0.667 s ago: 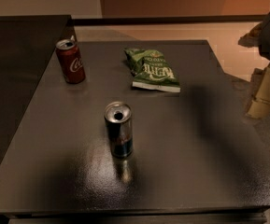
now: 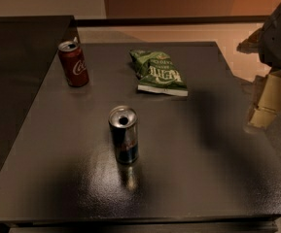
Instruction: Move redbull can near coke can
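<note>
The redbull can [image 2: 124, 135] stands upright in the middle of the dark table [image 2: 208, 178]. It is slim, with a silver upper body, a dark blue lower part and an open silver top. The coke can [image 2: 73, 63], red with white script, stands upright near the table's far left corner, well apart from the redbull can. My gripper [image 2: 269, 103] hangs off the table's right edge, far to the right of both cans, and holds nothing.
A green chip bag [image 2: 158, 72] lies flat at the back middle of the table, between the two cans and the gripper's side. A darker counter [image 2: 18, 47] adjoins the table on the left. Pale floor lies behind and to the right.
</note>
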Action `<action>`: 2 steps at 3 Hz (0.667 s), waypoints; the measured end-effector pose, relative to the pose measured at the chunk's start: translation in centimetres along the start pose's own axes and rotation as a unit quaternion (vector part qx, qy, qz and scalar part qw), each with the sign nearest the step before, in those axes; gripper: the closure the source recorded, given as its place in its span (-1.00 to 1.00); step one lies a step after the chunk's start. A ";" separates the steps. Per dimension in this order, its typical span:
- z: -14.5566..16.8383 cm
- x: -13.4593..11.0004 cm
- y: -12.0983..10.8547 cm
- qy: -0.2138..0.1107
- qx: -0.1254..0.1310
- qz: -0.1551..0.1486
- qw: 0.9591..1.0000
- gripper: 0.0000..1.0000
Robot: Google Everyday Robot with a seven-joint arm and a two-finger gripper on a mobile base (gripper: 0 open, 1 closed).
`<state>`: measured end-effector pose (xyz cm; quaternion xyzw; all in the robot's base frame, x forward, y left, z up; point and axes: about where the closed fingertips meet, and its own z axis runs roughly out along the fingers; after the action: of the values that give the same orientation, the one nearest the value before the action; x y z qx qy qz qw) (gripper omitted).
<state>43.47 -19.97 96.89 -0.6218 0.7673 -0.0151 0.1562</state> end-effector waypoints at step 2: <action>4.6 -7.4 3.3 -0.086 -0.039 -0.049 0.994 -1.00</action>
<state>42.88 -11.36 93.48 -0.6629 0.7198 0.0606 0.1969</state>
